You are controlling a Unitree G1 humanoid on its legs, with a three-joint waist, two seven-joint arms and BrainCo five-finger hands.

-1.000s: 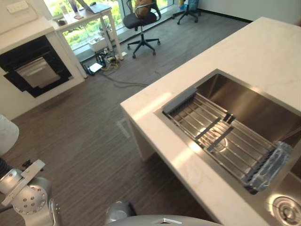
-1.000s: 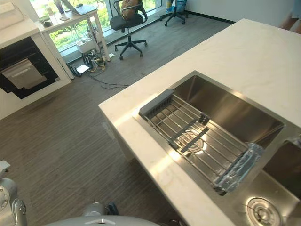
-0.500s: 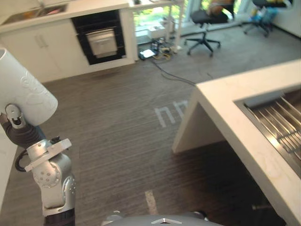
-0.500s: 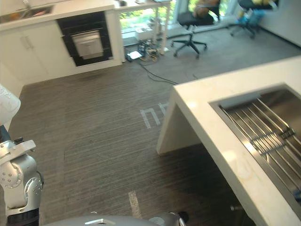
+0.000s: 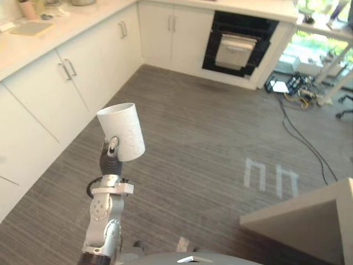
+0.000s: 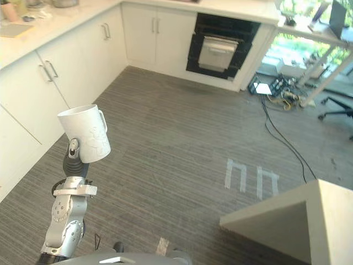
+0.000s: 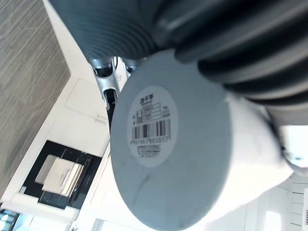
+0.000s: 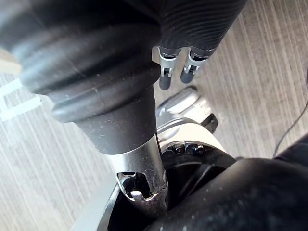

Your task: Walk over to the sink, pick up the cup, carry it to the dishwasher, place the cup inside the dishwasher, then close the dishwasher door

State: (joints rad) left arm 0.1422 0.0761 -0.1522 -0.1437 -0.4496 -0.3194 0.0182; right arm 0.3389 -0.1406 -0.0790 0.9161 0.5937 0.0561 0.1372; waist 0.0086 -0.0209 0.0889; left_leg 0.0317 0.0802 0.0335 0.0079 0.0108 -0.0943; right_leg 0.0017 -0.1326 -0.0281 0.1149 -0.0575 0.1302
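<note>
A white cup point(image 5: 122, 131) with a handle is held up in my left hand point(image 5: 110, 153), mouth tilted upward, at the lower left of the eye views. The left wrist view shows its labelled base point(image 7: 163, 159) close against the hand's dark cover, with fingers point(image 7: 108, 82) curled beside it. The dishwasher point(image 5: 237, 47) is a black opening in the white cabinets at the far wall, with a silver panel tilted out of it. My right hand point(image 8: 166, 72) hangs over the floor with relaxed fingers and holds nothing.
White cabinets point(image 5: 49, 88) under a counter run along the left and far walls. A corner of the pale island counter point(image 5: 314, 215) juts in at the lower right. Cables point(image 5: 300, 94) lie on the floor beside the dishwasher. White marks point(image 5: 270, 176) are taped on the grey floor.
The camera has swung left, away from the sink, so cabinets and dishwasher now lie ahead. The cup in my left hand now shows whole and further into the picture.
</note>
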